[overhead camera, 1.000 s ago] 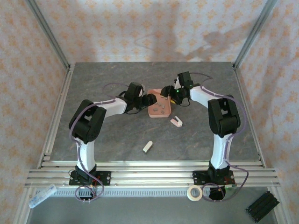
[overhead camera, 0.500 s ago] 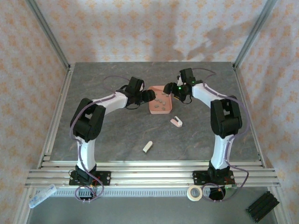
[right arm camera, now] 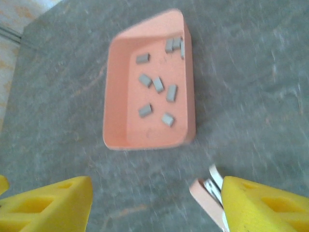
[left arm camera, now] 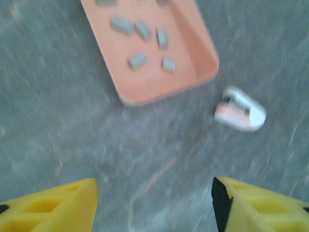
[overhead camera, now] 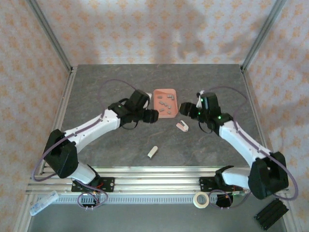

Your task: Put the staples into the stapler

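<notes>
I see a salmon-pink tray (overhead camera: 166, 112) lying flat on the grey table (overhead camera: 111, 145). From the tray, a cream stubby piece (overhead camera: 152, 152) lies at about six o'clock, well apart. Beyond the table's near edge, a tape roll (overhead camera: 201, 199) sits at five and a black block (overhead camera: 272, 213) between four and five.

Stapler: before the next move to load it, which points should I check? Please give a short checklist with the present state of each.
1. Staples lie loose inside the tray: ok.
2. Stapler lies on the table beside the tray, apart from it: ok.
3. Left tool open, nothing between its fingers: ok.
4. Right tool open, nothing between its fingers: ok.
5. Stapler open far enough to take staples: cannot tell, too blurred.
6. A staple picked up: not ok, none held.
</notes>
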